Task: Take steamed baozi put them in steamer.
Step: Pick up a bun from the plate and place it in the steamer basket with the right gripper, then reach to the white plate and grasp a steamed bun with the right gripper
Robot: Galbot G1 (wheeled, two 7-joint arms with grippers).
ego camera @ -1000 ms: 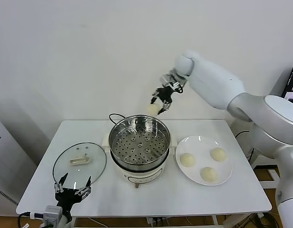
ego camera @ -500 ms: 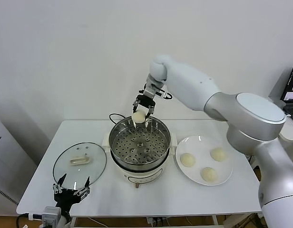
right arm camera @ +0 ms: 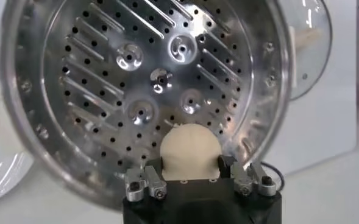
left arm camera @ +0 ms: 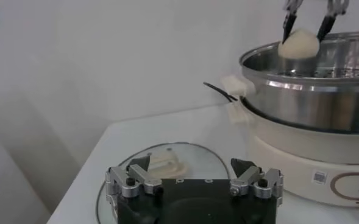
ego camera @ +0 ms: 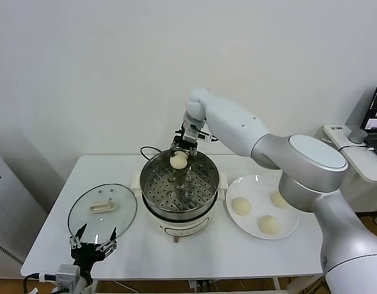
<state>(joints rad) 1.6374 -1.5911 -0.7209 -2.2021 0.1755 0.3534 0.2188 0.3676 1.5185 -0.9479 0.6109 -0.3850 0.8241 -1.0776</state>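
Head view shows the right gripper [ego camera: 179,151] pinching 1 steamed baozi [ego camera: 179,160] just above the far rim of the steamer [ego camera: 153,170], over its perforated tray [right arm camera: 155,79]. 3 more baozi [ego camera: 241,206] lie on the white plate [ego camera: 253,184] beside the steamer. Near the table's front-left edge, the left gripper [ego camera: 92,243] hangs with fingers spread, by the glass lid [ego camera: 121,211].

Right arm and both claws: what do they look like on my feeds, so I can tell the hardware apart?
The right arm has smooth, glossy white rounded shells with a silver-grey joint section. Its right claw is a small black assembly with silver metal brackets and screws, and thin dark fingers. The left claw is built the same: black body, silver screwed brackets, black pointed fingers, on a pale grey wrist block.
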